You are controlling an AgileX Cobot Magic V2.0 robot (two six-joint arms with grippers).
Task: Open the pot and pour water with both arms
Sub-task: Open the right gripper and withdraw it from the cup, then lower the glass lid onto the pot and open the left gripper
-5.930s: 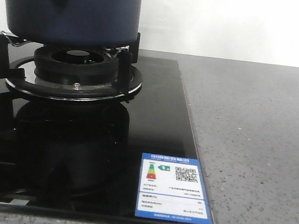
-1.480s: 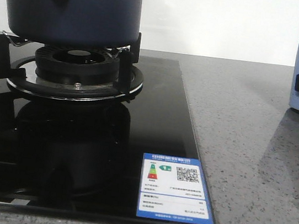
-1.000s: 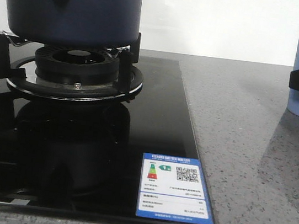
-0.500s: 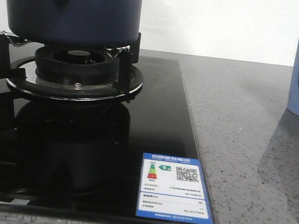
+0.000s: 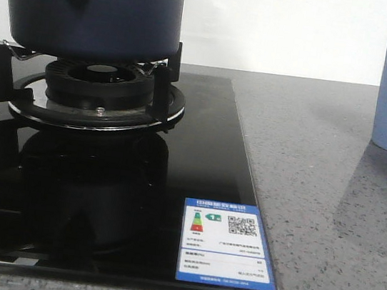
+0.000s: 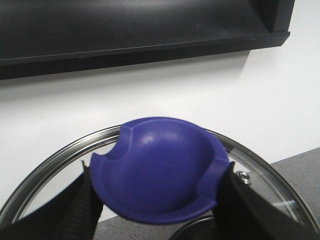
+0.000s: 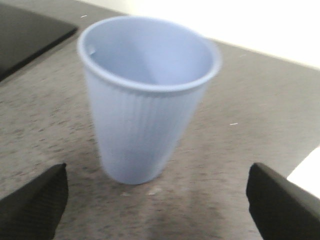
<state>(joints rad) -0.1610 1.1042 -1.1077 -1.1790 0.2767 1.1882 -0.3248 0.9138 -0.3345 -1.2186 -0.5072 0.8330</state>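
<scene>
Holding lid by its knob in left end effector, right end effector gaping wide before cup on table, pot sitting uncovered on burner; pouring probably done, cup just released.

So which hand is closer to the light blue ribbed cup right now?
Right. The right hand sits open just short of the light blue ribbed cup, fingers apart from it. The left hand grips a glass lid's purple knob elsewhere.
</scene>
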